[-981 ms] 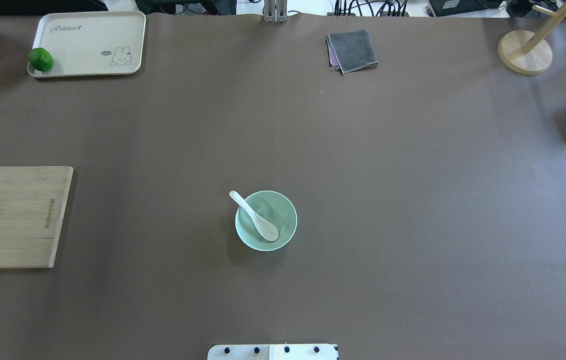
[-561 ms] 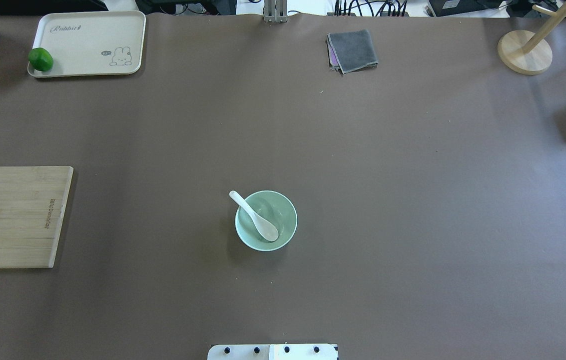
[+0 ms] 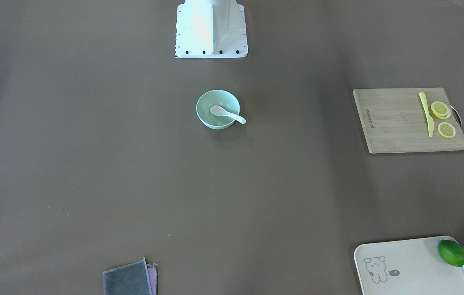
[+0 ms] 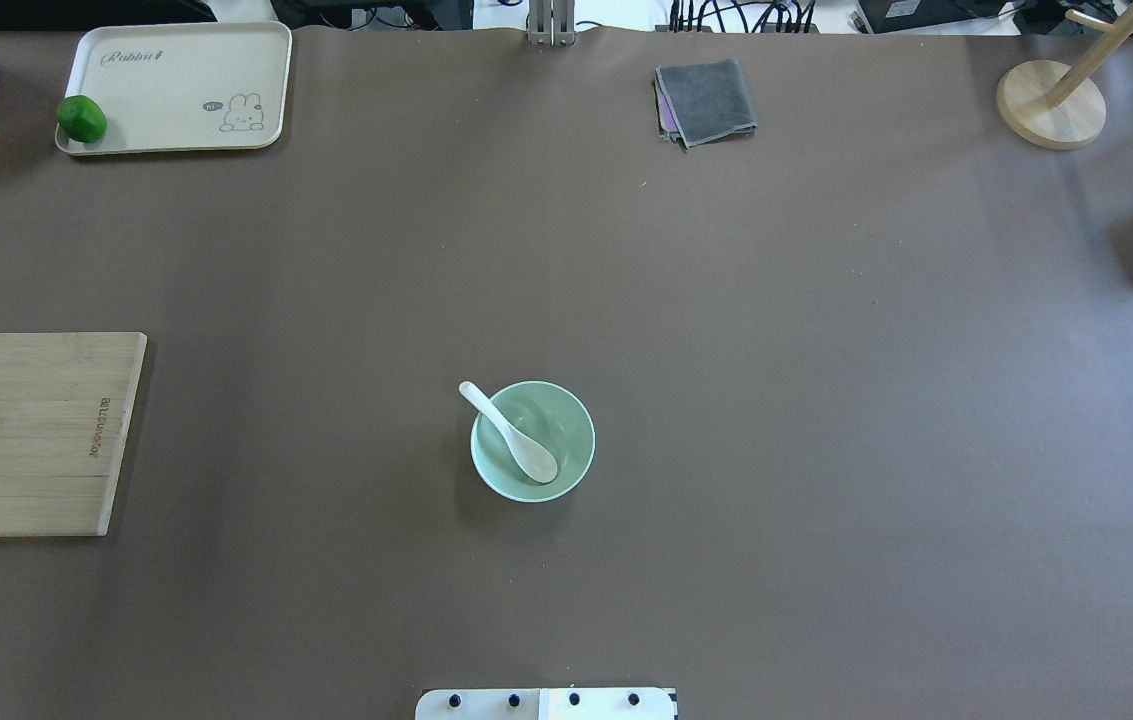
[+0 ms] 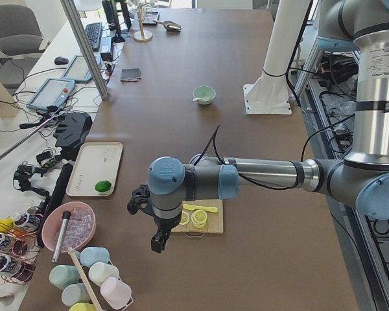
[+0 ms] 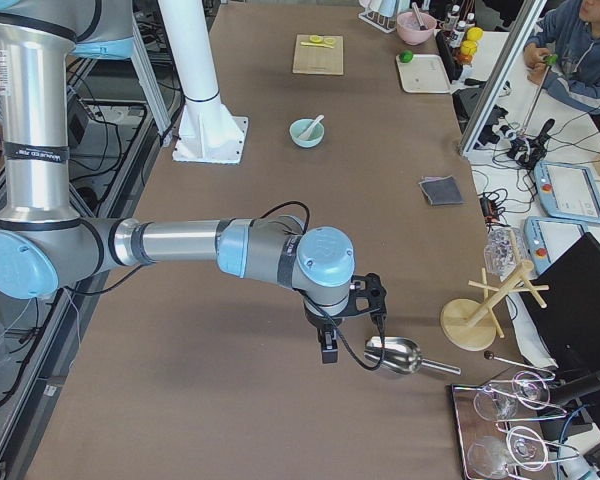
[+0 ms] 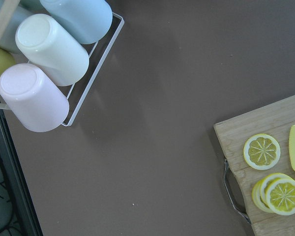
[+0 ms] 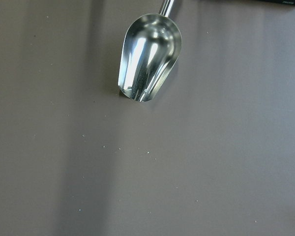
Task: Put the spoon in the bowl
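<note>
The white spoon [image 4: 516, 440] lies in the mint-green bowl [image 4: 581, 440] near the table's middle. Its scoop rests inside and its handle sticks out over the rim. Both also show in the front-facing view: spoon [image 3: 225, 114], bowl [image 3: 203, 116]. My left gripper [image 5: 157, 243] hangs far from the bowl, beside the cutting board at the table's left end. My right gripper [image 6: 327, 352] hangs at the right end, next to a metal scoop. I cannot tell whether either is open or shut. Neither wrist view shows fingers.
A wooden cutting board [image 3: 395, 123] holds a yellow knife [image 3: 426, 112] and lemon slices [image 7: 261, 151]. A cream tray [image 4: 176, 85] carries a lime [image 4: 81, 118]. A grey cloth [image 4: 706, 100], wooden stand [image 4: 1051, 100], metal scoop [image 8: 147, 59] and cup rack [image 7: 49, 49] line the edges.
</note>
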